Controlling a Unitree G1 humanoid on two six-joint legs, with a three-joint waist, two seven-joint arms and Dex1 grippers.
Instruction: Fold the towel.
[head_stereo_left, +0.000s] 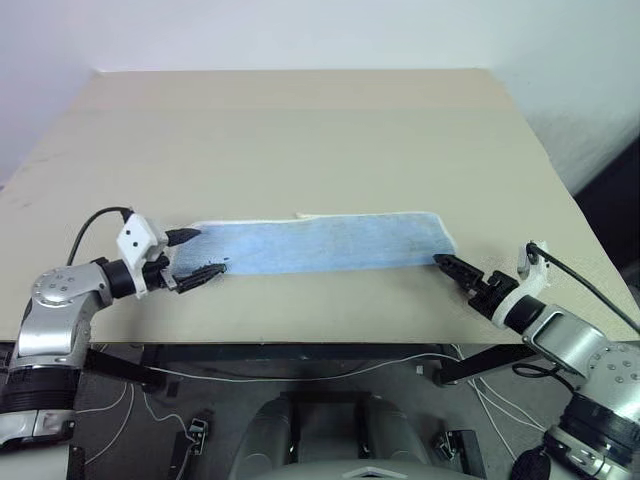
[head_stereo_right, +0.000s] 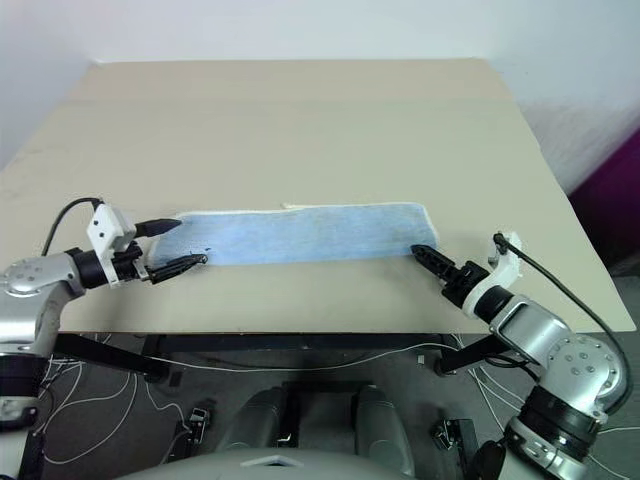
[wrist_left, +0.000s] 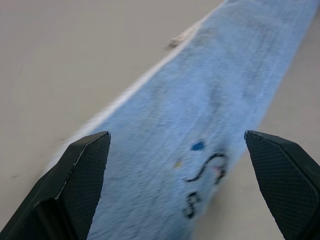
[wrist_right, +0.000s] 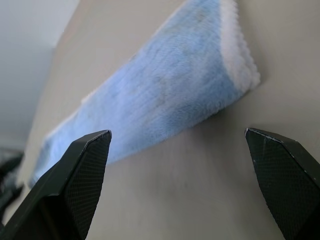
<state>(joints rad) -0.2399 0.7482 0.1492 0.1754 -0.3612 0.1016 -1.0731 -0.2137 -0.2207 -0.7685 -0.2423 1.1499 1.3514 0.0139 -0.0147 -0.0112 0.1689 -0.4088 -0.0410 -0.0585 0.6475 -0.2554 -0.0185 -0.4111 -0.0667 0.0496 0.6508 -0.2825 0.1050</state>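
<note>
The beige table (head_stereo_left: 300, 130) has a flat, matte top. A white wall (head_stereo_left: 300, 30) stands behind its far edge. White cables (head_stereo_left: 300, 378) run below its near edge.

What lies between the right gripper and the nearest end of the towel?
Bare tabletop: the right wrist view shows the right gripper open, with table surface before the towel.

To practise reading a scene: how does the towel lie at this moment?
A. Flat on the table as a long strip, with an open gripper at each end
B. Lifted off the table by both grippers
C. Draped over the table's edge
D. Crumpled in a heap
A: the towel lies flat as a long strip on the table, with the left gripper and right gripper open at its ends, gripping nothing.
</note>
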